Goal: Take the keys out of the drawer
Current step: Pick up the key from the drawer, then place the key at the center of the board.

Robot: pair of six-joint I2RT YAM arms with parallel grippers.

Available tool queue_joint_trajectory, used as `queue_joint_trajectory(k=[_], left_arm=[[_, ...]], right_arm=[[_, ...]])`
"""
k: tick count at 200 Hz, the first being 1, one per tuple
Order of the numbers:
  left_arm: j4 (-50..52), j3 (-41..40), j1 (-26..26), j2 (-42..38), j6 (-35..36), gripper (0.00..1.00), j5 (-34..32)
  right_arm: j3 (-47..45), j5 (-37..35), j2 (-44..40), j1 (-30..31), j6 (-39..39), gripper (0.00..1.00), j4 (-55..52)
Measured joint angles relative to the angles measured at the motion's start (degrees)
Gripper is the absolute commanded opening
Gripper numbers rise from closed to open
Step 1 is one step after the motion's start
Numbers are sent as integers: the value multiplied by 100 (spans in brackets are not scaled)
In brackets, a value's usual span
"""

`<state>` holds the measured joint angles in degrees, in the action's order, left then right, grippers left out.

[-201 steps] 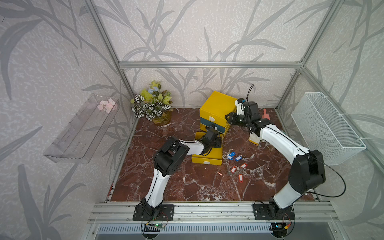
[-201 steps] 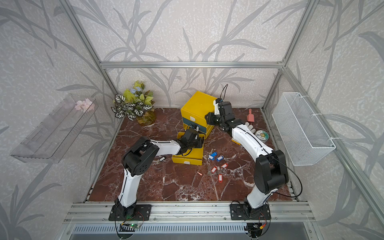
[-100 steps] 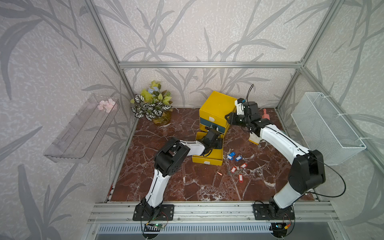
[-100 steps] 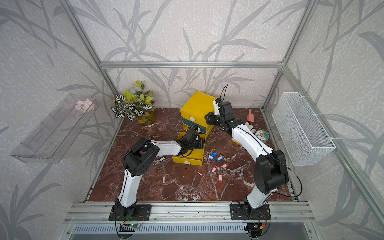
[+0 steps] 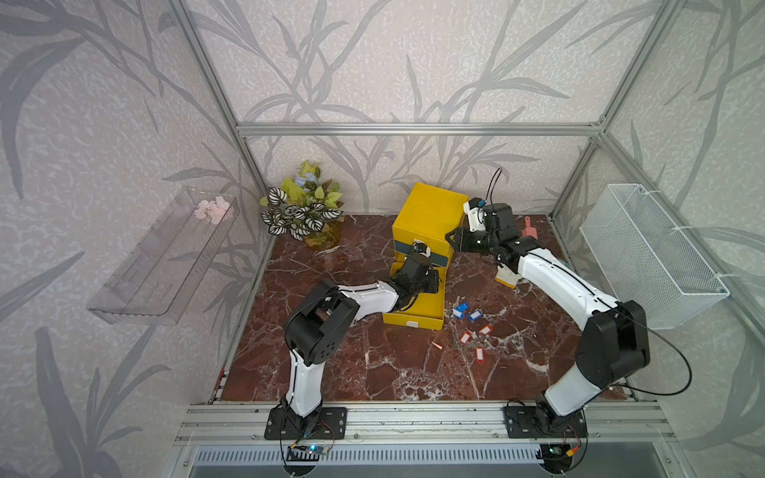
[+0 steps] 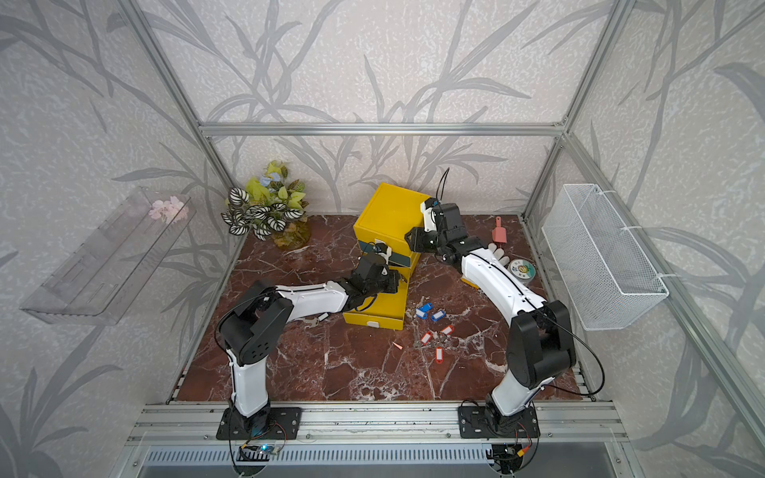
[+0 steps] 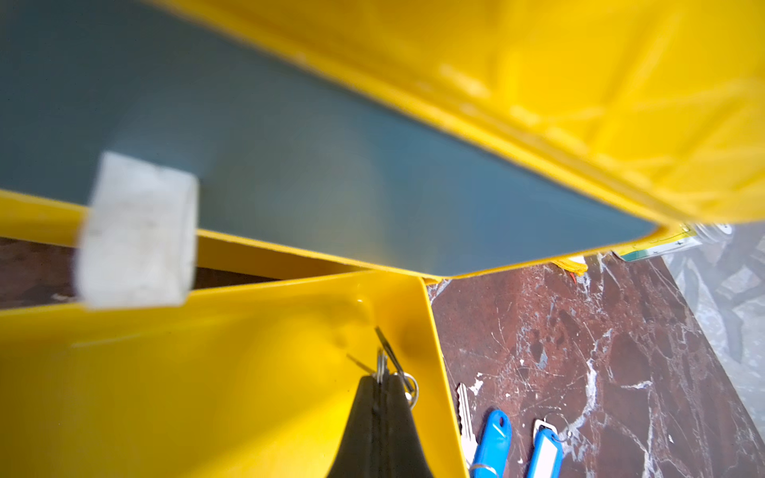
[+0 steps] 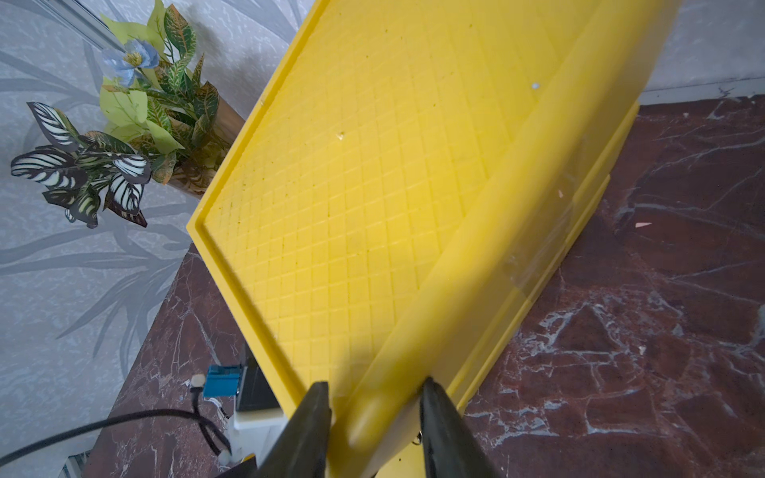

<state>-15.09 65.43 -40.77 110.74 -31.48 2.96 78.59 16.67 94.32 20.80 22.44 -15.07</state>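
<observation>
The bottom drawer (image 5: 419, 323) of the yellow cabinet (image 5: 426, 211) stands pulled out onto the floor. My left gripper (image 7: 383, 378) reaches into the drawer's corner (image 7: 397, 306) and is shut on a silver key ring (image 7: 409, 385) of the keys; its tags are hidden. Blue-tagged keys (image 5: 467, 312) and red-tagged keys (image 5: 476, 339) lie on the marble floor beside the drawer, in both top views (image 6: 430, 312). My right gripper (image 8: 374, 389) clamps the cabinet's rounded top edge (image 8: 488, 231), one finger on each side.
A potted plant (image 5: 304, 211) stands at the back left. A pink scoop (image 5: 528, 227) and a round tin (image 6: 521, 269) lie behind my right arm. A wire basket (image 5: 645, 256) hangs on the right wall, a clear shelf (image 5: 165, 256) on the left.
My left gripper has closed inside the drawer. It has risen a little; my right arm has stayed almost where it was.
</observation>
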Motion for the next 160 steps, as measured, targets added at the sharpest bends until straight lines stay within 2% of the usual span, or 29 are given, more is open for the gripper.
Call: queue_joint_trajectory(k=[39,73,124,160], left_arm=[[-11,-476,0,-417,-7,0,-37],[11,-911,0,-1147,-11,0,-87],[382,-1628,0,-2953,-11,0,-492],[1327,-2216,0,-4544,-101,0,-1353]], right_arm=[[11,66,-13,11,4,41,-109],[35,192,-13,-7,24,43,-203],[197,278,68,-46,28,47,-402],[295,286,127,-70,39,50,-476]])
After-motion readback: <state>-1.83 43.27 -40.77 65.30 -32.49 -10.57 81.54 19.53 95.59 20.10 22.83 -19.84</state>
